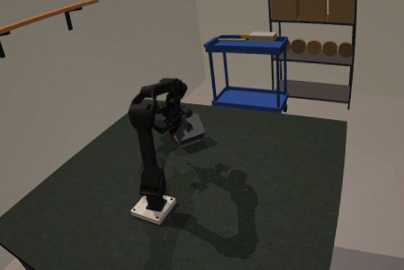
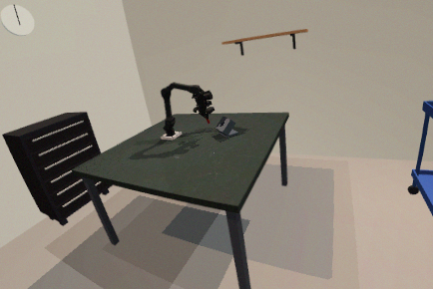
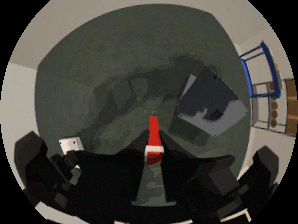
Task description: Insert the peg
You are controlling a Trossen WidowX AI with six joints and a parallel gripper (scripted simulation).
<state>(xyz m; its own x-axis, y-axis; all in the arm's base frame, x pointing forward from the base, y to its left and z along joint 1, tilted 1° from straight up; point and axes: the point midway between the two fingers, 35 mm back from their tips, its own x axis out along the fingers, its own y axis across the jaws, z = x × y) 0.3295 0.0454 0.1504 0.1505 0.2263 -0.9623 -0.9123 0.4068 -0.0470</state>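
Desk: dark green top, four dark legs. Carries: white arm base plate, near left; grey sloped panel, far centre, just beyond the arm.
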